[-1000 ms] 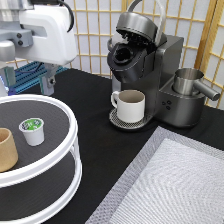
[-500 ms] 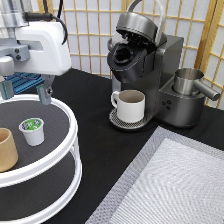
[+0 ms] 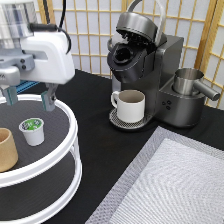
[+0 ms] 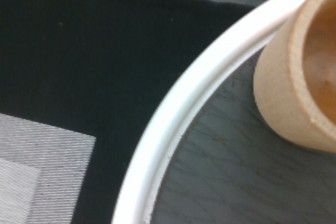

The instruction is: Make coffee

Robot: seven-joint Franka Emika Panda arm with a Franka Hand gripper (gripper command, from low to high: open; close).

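Observation:
The coffee pod (image 3: 33, 131), small and white with a green-and-white foil top, stands on the upper shelf of a round white-rimmed tiered tray (image 3: 70, 145) at the exterior view's left. My gripper (image 3: 29, 99) hangs open just above and behind the pod, its two fingers spread wide and holding nothing. A cream-white handled mug (image 3: 130, 105) sits on the drip plate of the grey coffee machine (image 3: 150, 70), whose lid is raised. A tan handleless cup (image 3: 6, 150) stands on the tray beside the pod. In the wrist view the tan cup (image 4: 300, 85) and the tray rim (image 4: 180, 125) show close up.
A grey woven mat (image 3: 170, 185) covers the exterior view's bottom right of the black table. A steel milk jug (image 3: 192, 82) stands on the machine's side. A paper screen stands behind. The tray's lower shelf (image 3: 45, 200) sits under the upper one.
My gripper has moved down and to the exterior view's right, from off the tray's edge to a spot just above the pod. Nothing else has moved.

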